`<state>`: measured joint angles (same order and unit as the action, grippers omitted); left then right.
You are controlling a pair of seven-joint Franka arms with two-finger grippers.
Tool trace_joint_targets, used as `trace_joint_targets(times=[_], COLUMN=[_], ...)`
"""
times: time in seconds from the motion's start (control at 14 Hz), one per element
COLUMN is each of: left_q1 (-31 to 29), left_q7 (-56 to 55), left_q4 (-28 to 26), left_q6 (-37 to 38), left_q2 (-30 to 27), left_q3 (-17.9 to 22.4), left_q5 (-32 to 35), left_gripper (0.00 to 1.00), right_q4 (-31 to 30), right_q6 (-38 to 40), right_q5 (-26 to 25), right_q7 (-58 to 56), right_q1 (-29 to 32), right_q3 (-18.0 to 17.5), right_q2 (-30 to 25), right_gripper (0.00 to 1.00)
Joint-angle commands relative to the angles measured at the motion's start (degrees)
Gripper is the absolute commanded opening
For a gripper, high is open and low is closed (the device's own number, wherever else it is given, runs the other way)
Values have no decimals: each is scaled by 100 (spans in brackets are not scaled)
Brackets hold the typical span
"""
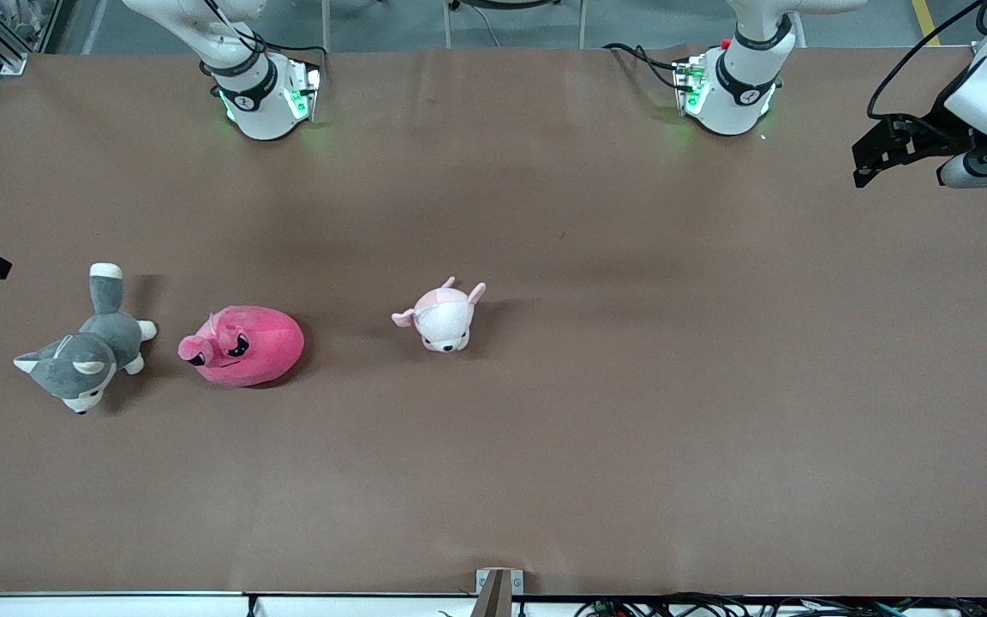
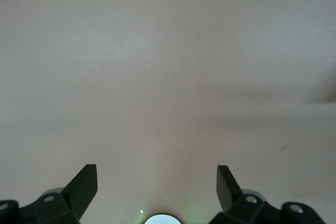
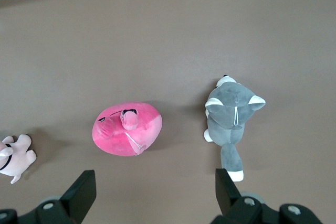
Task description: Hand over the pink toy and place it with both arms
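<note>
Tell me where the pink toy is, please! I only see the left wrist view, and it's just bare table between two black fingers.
Observer: The pink toy lies on the table toward the right arm's end, between a gray plush and a small pale pink plush.
Operator: Is anybody grabbing it?
Observer: No. The right gripper hangs open in the air, holding nothing.
Operator: And my gripper?
Observer: The left gripper is open over the left arm's end of the table, away from all three toys.
</note>
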<state>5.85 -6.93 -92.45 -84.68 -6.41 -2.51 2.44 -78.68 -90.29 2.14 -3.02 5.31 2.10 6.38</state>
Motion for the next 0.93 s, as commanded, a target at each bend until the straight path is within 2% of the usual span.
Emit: trace_joint_targets(times=[0.0,0.21,0.43,0.64,0.86], left_q1=[-23,-23,-23,-23,-32], left_q7=[8,25,34,87,78], left_q4=[131,131,131,261,412], left_q6=[171,259,250,250,285], left_q2=[-18,-27,-9,104,202], left_q3=[40,40,40,40,40], left_q5=[-50,-50,-50,-50,-42], left_gripper=[100,100,100,100,100], right_q4=[-392,-954,-991,-1657,-1799], right_q6=[-120,-568,-499,-665,-622], right_q5=[-135,-135,-309,-407,-364], right_q7=[117,117,82,117,170], right_q1=[-38,-91,-91,-170,-197], right_q3=[19,98,45,45,36], right_q2=[-295,-629,-691,-1164,-1262], right_gripper=[100,100,100,100,100])
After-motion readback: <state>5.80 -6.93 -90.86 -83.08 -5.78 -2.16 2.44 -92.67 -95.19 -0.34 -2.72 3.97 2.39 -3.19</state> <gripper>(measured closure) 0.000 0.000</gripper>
